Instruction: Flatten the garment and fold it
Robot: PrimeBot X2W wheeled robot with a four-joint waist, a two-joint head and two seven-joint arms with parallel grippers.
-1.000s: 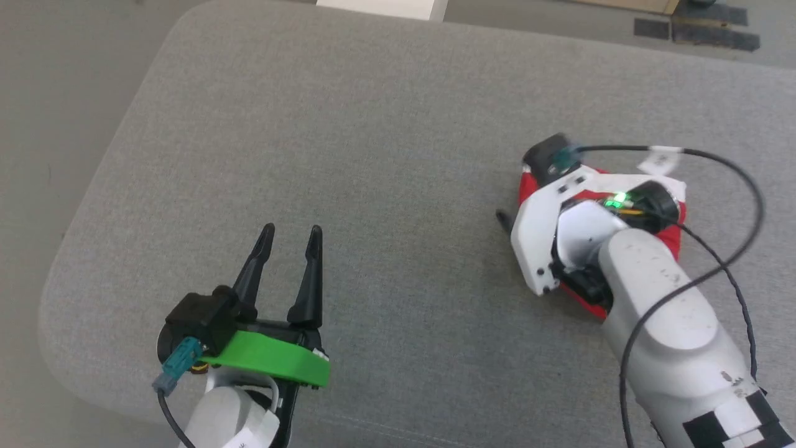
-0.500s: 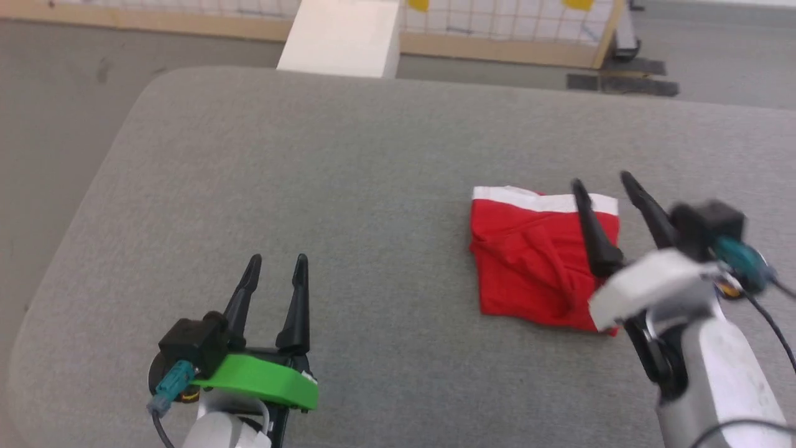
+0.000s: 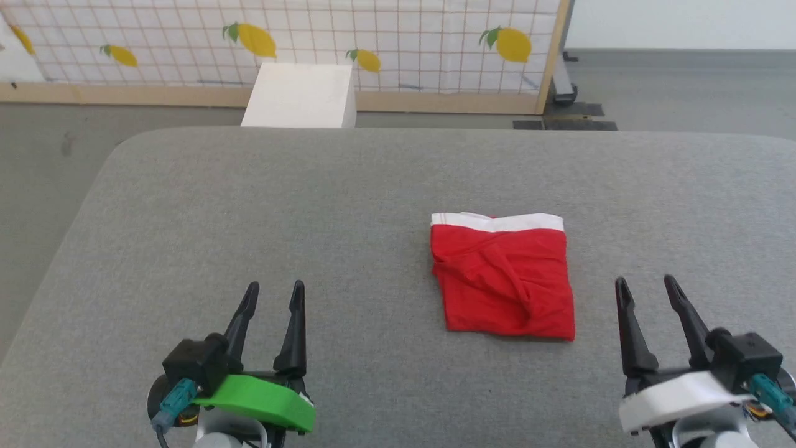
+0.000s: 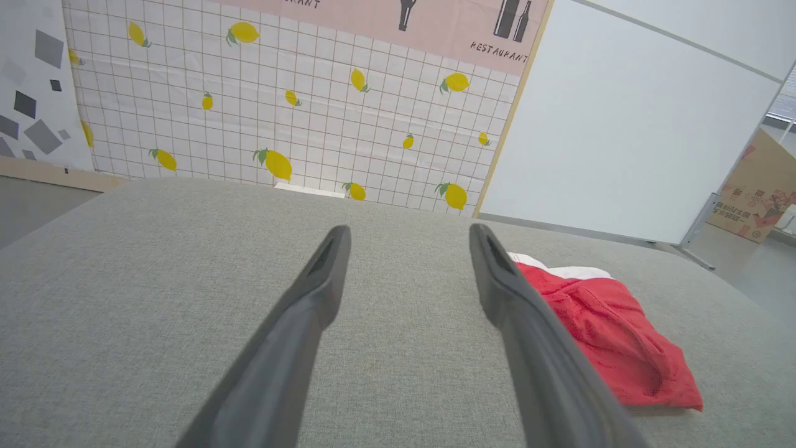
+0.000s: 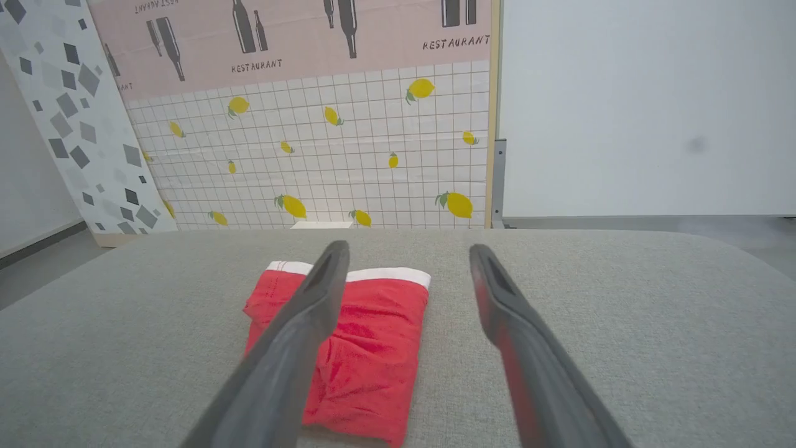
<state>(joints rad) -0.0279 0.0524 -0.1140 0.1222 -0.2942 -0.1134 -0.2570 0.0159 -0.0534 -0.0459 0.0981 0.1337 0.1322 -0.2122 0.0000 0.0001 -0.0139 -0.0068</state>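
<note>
Head view. Left pincer (image 3: pixel 275 286) at the near edge of the table (image 3: pixel 311 199), fingers apart, nothing between them, pointing away from the robot. Right pincer (image 3: pixel 645 280) likewise at the near right, fingers apart, empty. Both are raised well above the table and level with each other. This reads as a parked stance, probably so that neither touches the cloth.

Garment (image 3: pixel 504 280) lies beyond and between them, nearer the right pincer but apart from it. It is a compact red rectangle with the white band along its far edge. A few ridges run down the top layer and the near edge is slightly uneven. No lettering shows, presumably because it is tucked inside the fold. Judged from this, the folding looks done or nearly so.

Right wrist view: the bundle rests flat ahead, just left of the finger line.

Farther off, past the table's far edge: a white box (image 3: pixel 301 96) on the floor, then a lemon-print screen (image 3: pixel 373 37).
</note>
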